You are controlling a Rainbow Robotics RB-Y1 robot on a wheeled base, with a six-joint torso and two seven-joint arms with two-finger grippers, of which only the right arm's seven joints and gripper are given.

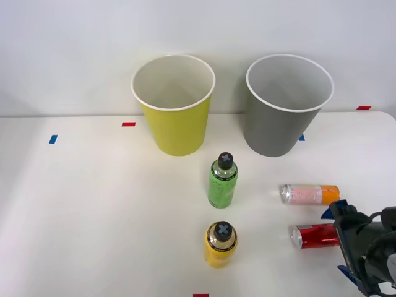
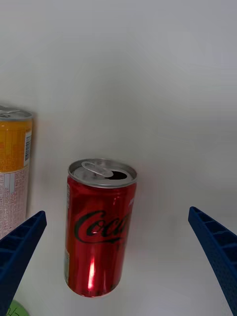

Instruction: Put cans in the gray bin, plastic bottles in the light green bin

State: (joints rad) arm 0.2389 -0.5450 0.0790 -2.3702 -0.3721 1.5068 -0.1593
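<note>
Right gripper point(image 1: 348, 244) at roughly 4 o'clock on the white table point(image 1: 93, 216), blue ribbed fingers point(image 2: 19, 247) spread wide apart, nothing held between them. Between those fingers in the wrist view, closer to one of them: shiny red slim metal can point(image 2: 96, 227) with silver end, tab opening visible, lying on its side on the table. In the front view, red can point(image 1: 315, 236) just at the gripper's 9 o'clock, silver end pointing toward 9 o'clock; cannot tell whether touched.

Just beyond, at 12 o'clock of the red can: pale pink slim metal can with orange end point(image 1: 309, 194), also lying on its side, near but apart from the red one; seen too beside the red can in the wrist view point(image 2: 14, 173).

Toward 9 o'clock of the cans, 2 small plastic bottles standing upright with black cross-marked caps: yellow bottle point(image 1: 221, 245) nearer, bright green bottle point(image 1: 223, 181) at its 12 o'clock, well apart.

At the far side, 2 large tapered cup-shaped bins with white rims, upright, side by side without touching: gray bin point(image 1: 278, 133) at about 1 o'clock of the green bottle, yellow-green bin point(image 1: 176, 133) at about 11 o'clock.
</note>
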